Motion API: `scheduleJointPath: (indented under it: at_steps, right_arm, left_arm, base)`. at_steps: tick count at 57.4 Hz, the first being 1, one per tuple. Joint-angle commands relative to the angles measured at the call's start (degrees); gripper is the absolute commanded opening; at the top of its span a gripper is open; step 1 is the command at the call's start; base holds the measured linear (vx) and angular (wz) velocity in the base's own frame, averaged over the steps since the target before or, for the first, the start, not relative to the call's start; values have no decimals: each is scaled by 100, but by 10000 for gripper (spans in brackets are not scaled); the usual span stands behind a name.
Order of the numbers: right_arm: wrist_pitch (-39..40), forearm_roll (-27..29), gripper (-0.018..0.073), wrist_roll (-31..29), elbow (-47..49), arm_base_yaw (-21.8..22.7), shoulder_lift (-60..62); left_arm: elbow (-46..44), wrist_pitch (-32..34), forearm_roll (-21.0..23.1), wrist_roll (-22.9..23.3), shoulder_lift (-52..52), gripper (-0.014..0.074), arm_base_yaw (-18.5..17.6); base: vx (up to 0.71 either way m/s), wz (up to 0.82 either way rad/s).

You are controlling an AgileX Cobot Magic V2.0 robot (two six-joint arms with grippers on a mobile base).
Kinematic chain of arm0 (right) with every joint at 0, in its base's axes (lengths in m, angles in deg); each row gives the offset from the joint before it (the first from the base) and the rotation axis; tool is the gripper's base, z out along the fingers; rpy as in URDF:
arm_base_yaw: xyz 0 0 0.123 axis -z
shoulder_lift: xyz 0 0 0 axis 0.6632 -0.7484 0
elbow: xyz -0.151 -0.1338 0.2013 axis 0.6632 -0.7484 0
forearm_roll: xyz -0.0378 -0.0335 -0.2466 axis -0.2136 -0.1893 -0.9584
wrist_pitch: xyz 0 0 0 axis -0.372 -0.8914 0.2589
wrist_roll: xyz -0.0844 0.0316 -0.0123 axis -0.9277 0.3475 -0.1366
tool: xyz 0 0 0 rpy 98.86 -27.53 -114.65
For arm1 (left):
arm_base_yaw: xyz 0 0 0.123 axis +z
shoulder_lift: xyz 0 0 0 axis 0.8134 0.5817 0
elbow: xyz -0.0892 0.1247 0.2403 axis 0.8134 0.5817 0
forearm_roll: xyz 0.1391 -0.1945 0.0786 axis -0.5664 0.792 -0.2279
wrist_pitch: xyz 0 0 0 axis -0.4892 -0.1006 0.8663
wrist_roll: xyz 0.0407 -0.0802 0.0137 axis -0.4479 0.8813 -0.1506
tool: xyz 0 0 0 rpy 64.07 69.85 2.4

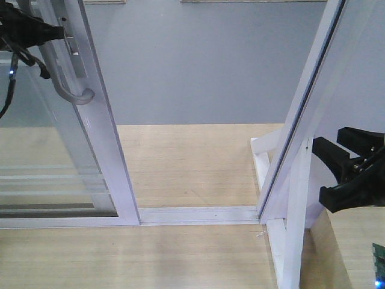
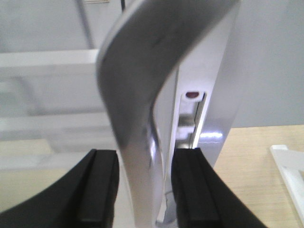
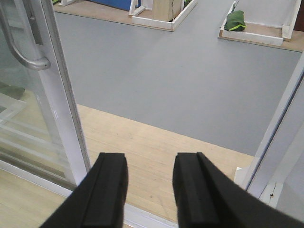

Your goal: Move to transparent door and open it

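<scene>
Grey floor (image 1: 204,66): beyond the doorway. Light wood flooring (image 1: 192,168): strip at the threshold. White floor track (image 1: 198,215): runs across the opening. White door jamb (image 1: 301,120): right side, leaning in view. Low white-edged wooden platforms (image 3: 159,12): 2, far side. Dark green bag (image 3: 235,21): lying on right platform.

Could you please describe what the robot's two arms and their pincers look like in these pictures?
Both pincers are matte black. The left pincer has two flat, rectangular fingers with ribbed-looking inner pads; black cables and a small blue light show near it in the front view. The right pincer has matching broad black fingers that widen toward the base. A green circuit board sits below it.
</scene>
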Motion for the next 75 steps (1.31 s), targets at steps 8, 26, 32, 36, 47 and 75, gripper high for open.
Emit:
scheduleJointPath:
  at_steps: [8,26,32,36,47,75]
  right_arm:
    - [417,-26,320,-2,161,23,23]
    - [412,-8,320,16,161,23,23]
    - [400,-8,320,16,161,23,23]
    - [374,-8,320,16,161,23,23]
    - [374,-8,320,10,161,23,23]
    - [374,-8,320,10,161,23,23]
  left_arm:
    - [657,928,-54,14,-804,394,307]
    - [1994,1339,-48,63,-2350,341,275]
    - [2335,1242,-32,63,-3023,329,275]
    - [2502,1016,-21,63,-3515,323,275]
    - [2605,-204,0,57,-4498,323,275]
    - [2765,-977,278,55,-5648,203,255]
  base:
    - [0,0]
    - [0,0]
    - [0,0]
    - [0,0]
    - [0,0]
    - [0,0]
